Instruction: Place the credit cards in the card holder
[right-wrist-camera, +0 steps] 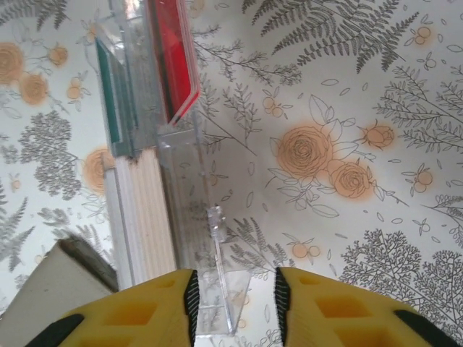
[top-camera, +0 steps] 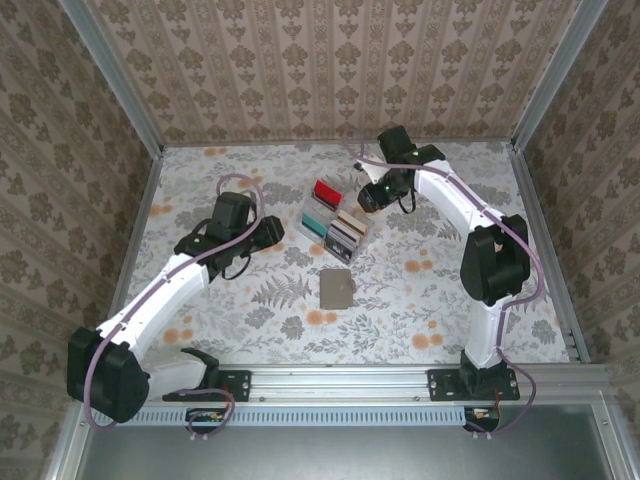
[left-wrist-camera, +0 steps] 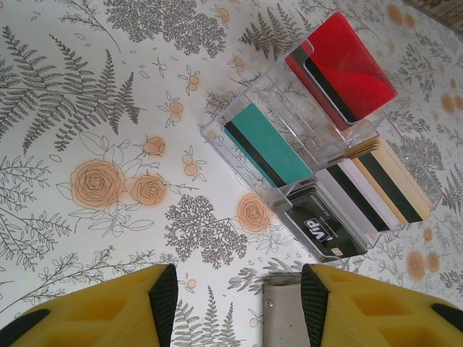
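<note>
- The table (top-camera: pixel 450 300) is closed in by patterned walls (top-camera: pixel 300 70) on the left, back and right. A metal rail (top-camera: pixel 400 382) runs along the near edge. Bare floral cloth lies open on every side of the middle cluster.
- The card holder (top-camera: pixel 337 288) lies flat and closed mid-table, between the two arms. It is near the clear rack (top-camera: pixel 335 222) on its near side, but apart from it. It is almost square, and its edges are turned slightly off the table's.
- The cards stand on edge in the rack's compartments, leaning, with their long edges all parallel: red credit cards (left-wrist-camera: pixel 347 69), a teal credit card (left-wrist-camera: pixel 264 144), beige and white credit cards (left-wrist-camera: pixel 383 184), and a black VIP card (left-wrist-camera: pixel 322 224).
- The left gripper (left-wrist-camera: pixel 239 303) hovers just left of the rack with its jaws partly apart and nothing between them. A corner of the card holder shows below the gap.
- The right gripper (right-wrist-camera: pixel 235 311) sits at the rack's far right side. Its jaws are partly apart, above the rack's clear end wall, and they hold no card.
</note>
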You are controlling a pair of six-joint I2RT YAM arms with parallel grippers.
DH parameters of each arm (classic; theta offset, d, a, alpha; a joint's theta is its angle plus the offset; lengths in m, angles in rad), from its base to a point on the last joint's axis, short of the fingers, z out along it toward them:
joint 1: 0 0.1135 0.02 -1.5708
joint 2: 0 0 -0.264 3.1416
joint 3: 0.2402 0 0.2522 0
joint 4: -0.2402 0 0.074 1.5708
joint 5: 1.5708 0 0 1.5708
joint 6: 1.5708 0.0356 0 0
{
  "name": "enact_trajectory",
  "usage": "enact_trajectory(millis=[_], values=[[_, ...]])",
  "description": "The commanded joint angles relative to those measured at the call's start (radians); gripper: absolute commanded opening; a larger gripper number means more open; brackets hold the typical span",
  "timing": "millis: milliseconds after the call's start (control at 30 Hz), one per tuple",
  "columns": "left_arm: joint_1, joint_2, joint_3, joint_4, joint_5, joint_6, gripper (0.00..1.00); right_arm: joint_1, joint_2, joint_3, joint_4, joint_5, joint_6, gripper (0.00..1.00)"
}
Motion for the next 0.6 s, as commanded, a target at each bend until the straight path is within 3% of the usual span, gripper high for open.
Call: enact_trajectory(millis=[0, 300, 567], values=[[0.001, -0.017, -0.024, 0.026, -0.012, 0.008, 0.53, 0.018, -0.025, 0.021, -0.093, -0.017, 0.102, 0.37], [0.002, -0.035, -0.086, 0.097, -0.001, -0.047, 0.62, 0.178, -0.061, -0.074, 0.019, 0.283, 0.129, 0.4], [0.007, -0.037, -0.112, 0.112, 0.004, -0.079, 0.67, 0.278, -0.04, -0.107, 0.041, 0.278, 0.151, 0.37]])
